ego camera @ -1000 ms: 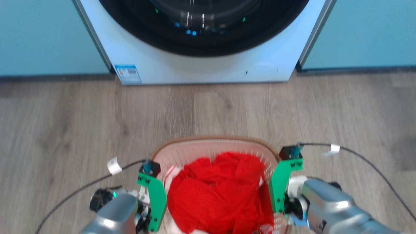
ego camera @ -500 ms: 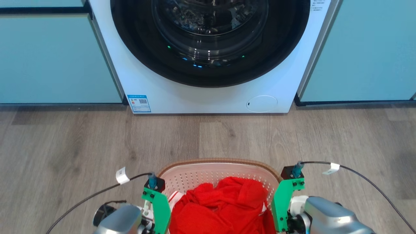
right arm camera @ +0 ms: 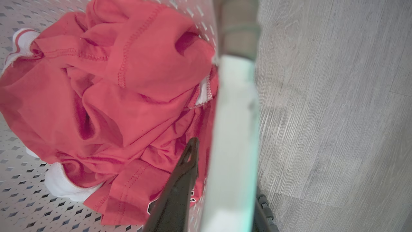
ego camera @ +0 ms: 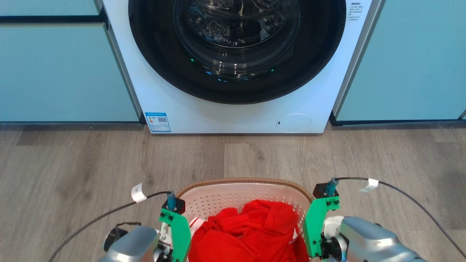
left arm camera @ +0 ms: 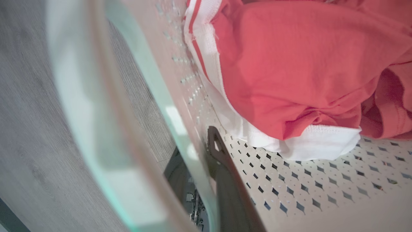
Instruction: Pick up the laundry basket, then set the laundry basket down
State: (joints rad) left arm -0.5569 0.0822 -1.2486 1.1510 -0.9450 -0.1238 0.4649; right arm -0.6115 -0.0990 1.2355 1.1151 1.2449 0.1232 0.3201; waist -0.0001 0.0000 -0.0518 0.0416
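The laundry basket is sitting low in the head view, right in front of the robot, on or just above the wooden floor. Red clothes with a bit of white are lying inside it. The washing machine is standing well apart from it, farther ahead.

In the last second the whole head view has been sliding. More of the washing machine is showing now and the basket is looking lower in the picture. That is the camera moving, not the things. The basket is keeping its same place between the two grippers, so the hold is not slipping. I think the robot is busy lifting it, but I cannot tell if the bottom is off the floor yet.

The left gripper is biting the basket's left edge. One of its fingers is inside against the holey wall, and the other is outside, mostly hidden by the rim. The right gripper is doing the same on the right edge, with one of its fingers inside, touching the red clothes. Both pairs are nearly closed, with only the basket's edge between them.
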